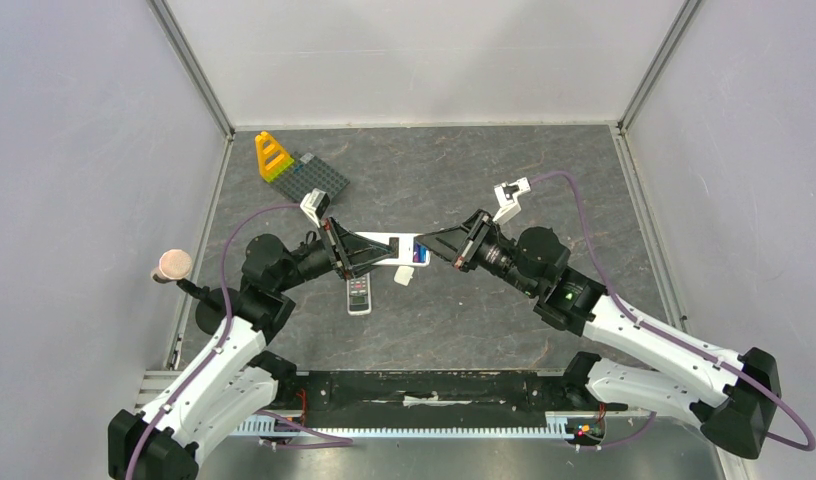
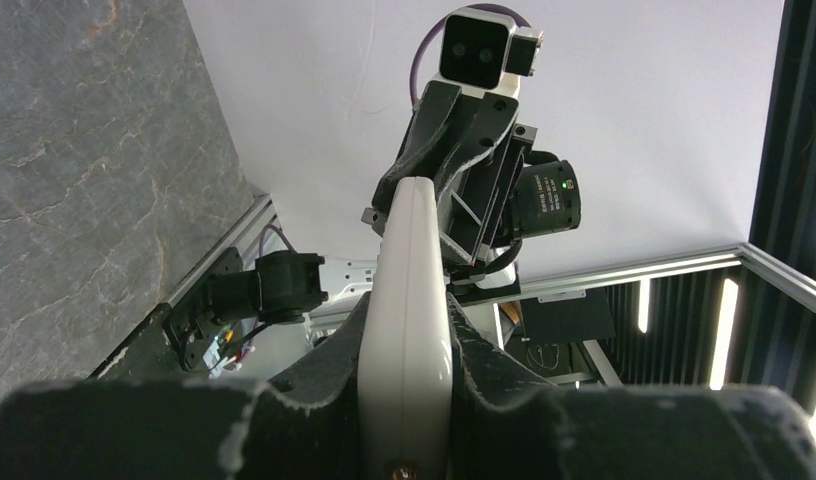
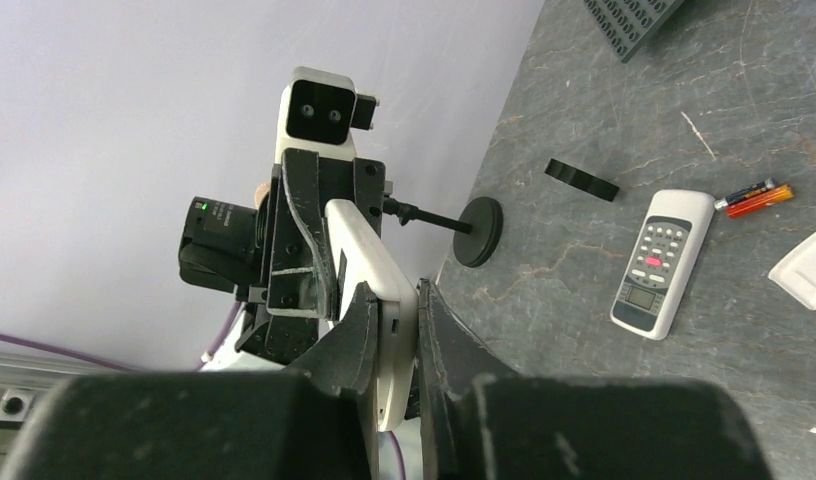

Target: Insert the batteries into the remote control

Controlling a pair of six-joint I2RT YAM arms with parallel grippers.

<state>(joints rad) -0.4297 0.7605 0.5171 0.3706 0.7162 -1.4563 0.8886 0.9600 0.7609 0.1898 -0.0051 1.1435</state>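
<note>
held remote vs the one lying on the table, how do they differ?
The held remote is off the table, clamped between left gripper and right gripper; the loose remote lies flat, untouched. The held remote shows blue-purple batteries; the loose remote shows buttons. Both are slim and light-coloured.

A remote (image 1: 396, 247) hangs between my left gripper (image 1: 372, 256) and right gripper (image 1: 430, 248). A second remote (image 1: 359, 296) lies on the table (image 1: 497, 169) nearer me (loose cover (image 1: 405, 277) just right of it). The baseplate (image 1: 314, 178) sits far back on the left.

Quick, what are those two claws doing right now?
Left gripper: closed on the white remote.
Right gripper: closed on the same remote's other end.
</note>
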